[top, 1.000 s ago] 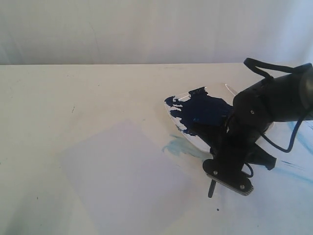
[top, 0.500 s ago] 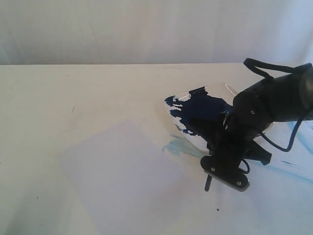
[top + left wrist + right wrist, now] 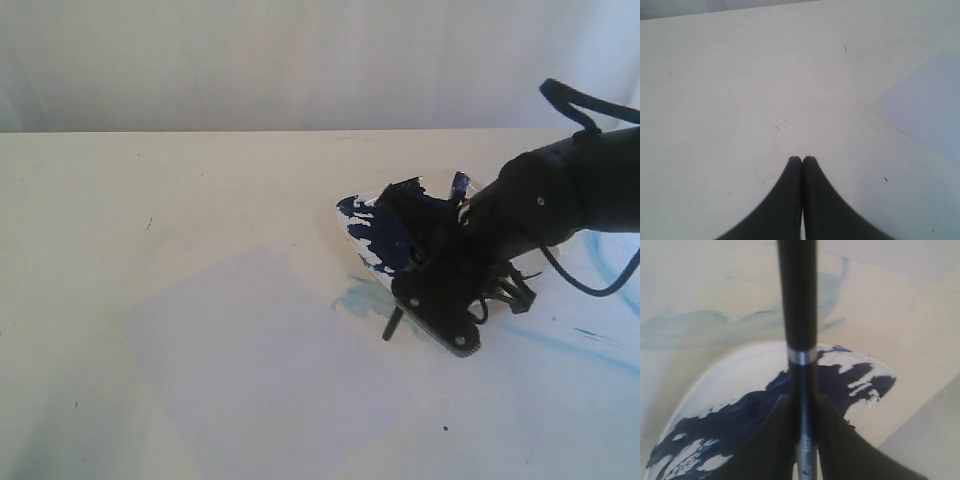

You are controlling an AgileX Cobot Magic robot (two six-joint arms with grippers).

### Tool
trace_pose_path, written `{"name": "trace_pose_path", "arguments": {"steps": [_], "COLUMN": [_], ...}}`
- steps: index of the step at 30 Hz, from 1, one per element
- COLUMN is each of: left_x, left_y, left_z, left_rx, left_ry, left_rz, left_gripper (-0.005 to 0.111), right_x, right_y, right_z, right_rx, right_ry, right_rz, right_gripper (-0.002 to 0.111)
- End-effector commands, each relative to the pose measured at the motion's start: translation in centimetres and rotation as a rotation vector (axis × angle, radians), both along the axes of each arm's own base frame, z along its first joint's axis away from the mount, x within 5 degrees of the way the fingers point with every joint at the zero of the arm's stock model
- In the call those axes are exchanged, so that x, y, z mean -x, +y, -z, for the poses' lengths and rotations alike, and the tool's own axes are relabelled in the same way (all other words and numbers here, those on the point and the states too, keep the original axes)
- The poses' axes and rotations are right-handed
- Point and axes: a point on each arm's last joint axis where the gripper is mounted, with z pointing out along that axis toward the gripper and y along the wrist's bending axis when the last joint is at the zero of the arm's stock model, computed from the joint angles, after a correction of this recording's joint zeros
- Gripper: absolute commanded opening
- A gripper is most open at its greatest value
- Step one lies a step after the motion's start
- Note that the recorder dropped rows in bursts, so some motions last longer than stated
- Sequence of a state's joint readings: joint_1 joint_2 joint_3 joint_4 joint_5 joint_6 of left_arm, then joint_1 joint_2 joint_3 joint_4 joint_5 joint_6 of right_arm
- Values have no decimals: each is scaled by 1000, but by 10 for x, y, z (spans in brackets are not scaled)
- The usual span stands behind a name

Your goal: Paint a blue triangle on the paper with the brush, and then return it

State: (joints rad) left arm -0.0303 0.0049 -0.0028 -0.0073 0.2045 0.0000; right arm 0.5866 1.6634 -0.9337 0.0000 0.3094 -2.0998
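My right gripper [image 3: 412, 304] is shut on the brush [image 3: 392, 325], whose black end sticks out past the fingers toward the paper [image 3: 255, 365]. In the right wrist view the fingers [image 3: 782, 415] clamp the brush [image 3: 797, 300] just behind its silver band, above the paint-smeared white plate [image 3: 715, 385]. The gripper hangs over the plate's near edge [image 3: 362, 250], to the right of the pale sheet. The blue triangle is not in view. My left gripper [image 3: 802, 159] is shut with nothing in it, over bare table beside a corner of the paper [image 3: 930, 105].
A big dark-blue paint blotch [image 3: 395, 230] covers much of the plate. Pale blue smears [image 3: 362, 298] mark the table between plate and paper, and thin blue streaks [image 3: 590, 340] run at the right. The right arm's cable loops at the far right.
My right gripper has swung up and to the left with the brush, from in front of the plate to over its near edge. The left gripper view gives no earlier frame.
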Motion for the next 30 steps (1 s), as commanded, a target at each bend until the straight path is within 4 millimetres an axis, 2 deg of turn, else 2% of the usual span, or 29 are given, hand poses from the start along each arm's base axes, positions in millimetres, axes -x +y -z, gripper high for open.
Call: {"name": "trace_pose_path", "arguments": {"steps": [1,9,12,15,19,23,28,30], "left_x": [0,0,0,0,0,0,0,0], "left_y": [0,0,0,0,0,0,0,0], "left_z": [1,1,1,1,1,1,1,1], "left_rx": [7,7,7,7,7,7,7,7], "left_ry": [-4,-4,-4,-4,-4,-4,-4,-4], "left_rz": [-2,-2,-2,-2,-2,-2,-2,-2], "left_gripper": [0,0,0,0,0,0,0,0], "right_x": [-1,-11,-16,-25,-39,-56,-63,-66], "right_y": [8,22,26,24,5,-25,-52,-61], "right_z": [-22,-58,-71,-87,-103,-114,-121,-127], "right_rx": [-229,-613,-695,-828,-977,-1182,-1307,-1421], "right_ry": [7,119,124,200,352,470,587,658], "right_rz": [149,406,443,526,615,725,736,779], "right_gripper": [0,0,0,0,0,0,0,0]}}
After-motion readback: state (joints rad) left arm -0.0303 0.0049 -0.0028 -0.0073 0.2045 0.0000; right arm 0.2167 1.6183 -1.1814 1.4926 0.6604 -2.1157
